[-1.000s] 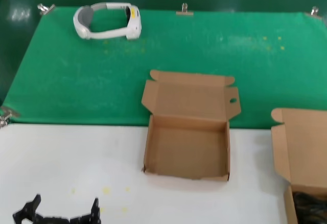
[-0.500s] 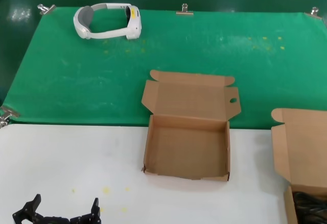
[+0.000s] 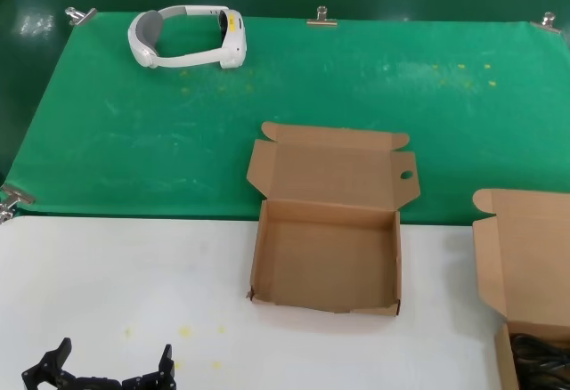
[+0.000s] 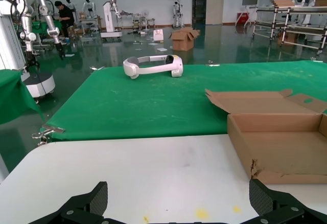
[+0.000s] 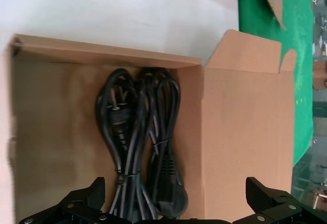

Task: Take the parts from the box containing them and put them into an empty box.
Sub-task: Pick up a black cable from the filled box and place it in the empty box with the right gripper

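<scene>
The empty box (image 3: 325, 303) stands open mid-table, its lid flap pierced by a round hole (image 3: 406, 174); it also shows in the left wrist view (image 4: 278, 144). The box containing the parts (image 3: 527, 261) sits at the right edge, with black cable (image 3: 539, 352) just visible inside. The right wrist view shows the parts (image 5: 138, 147) as black coiled power cables with plugs, lying as two bundles side by side on the box floor (image 5: 51, 132). My right gripper (image 5: 176, 196) hovers open above them, touching nothing. My left gripper (image 3: 107, 370) is open and empty, low over the white table (image 4: 179, 199).
A white headset (image 3: 187, 38) lies at the far left of the green mat (image 3: 356, 96), which is clipped down at its edges. The lid of the parts box (image 5: 248, 121) stands open beside the cables. White table (image 3: 116, 274) lies between my left gripper and the empty box.
My left gripper has stayed in the same place. The boxes have not moved.
</scene>
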Available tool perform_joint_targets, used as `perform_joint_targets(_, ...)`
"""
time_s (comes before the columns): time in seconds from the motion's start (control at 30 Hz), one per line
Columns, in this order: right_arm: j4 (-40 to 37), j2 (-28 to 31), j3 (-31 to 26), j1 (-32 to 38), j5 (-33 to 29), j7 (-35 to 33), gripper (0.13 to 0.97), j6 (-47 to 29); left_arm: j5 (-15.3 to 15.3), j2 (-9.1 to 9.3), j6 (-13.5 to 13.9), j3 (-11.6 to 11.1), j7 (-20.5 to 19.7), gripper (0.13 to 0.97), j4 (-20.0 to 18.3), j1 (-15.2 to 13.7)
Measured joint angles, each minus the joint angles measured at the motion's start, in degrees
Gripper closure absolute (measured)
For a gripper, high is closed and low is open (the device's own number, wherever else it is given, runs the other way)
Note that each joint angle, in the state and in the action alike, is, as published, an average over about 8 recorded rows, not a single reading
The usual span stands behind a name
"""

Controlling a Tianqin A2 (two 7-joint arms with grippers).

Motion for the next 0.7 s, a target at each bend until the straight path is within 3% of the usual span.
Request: perform_joint_targets(0.7, -4.7, -2.5, 0.0, 1.9, 0.0, -4.2, 0.165, -3.7, 0.0, 0.0, 0.0, 0.0, 0.0, 0.132, 0.0, 0.0)
